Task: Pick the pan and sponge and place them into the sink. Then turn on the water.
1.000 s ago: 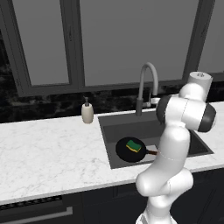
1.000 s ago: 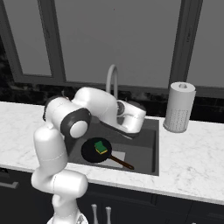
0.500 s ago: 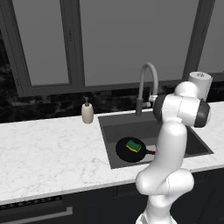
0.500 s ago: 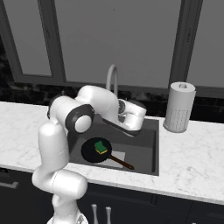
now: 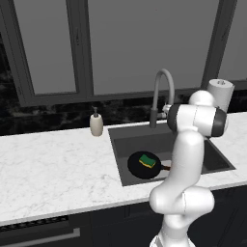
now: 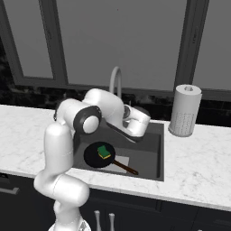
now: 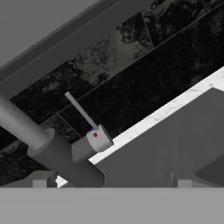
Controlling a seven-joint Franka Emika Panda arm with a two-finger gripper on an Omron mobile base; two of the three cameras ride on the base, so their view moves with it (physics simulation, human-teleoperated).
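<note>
The black pan lies on the bottom of the dark sink, its brown handle pointing toward the front right. The green-topped sponge rests inside the pan. My gripper hovers above the sink, just right of the grey gooseneck faucet. In the hand view my gripper is open, its tips spread wide, facing the faucet base and its thin side lever. No water runs from the spout.
A beige soap dispenser stands left of the sink by the back wall. A white paper-towel roll stands on the counter to the right. White marble counter stretches to the left.
The arm's elbow has shifted slightly left while the hand stays above the sink near the faucet. Jaws remain open. Pan and sponge have not moved.
</note>
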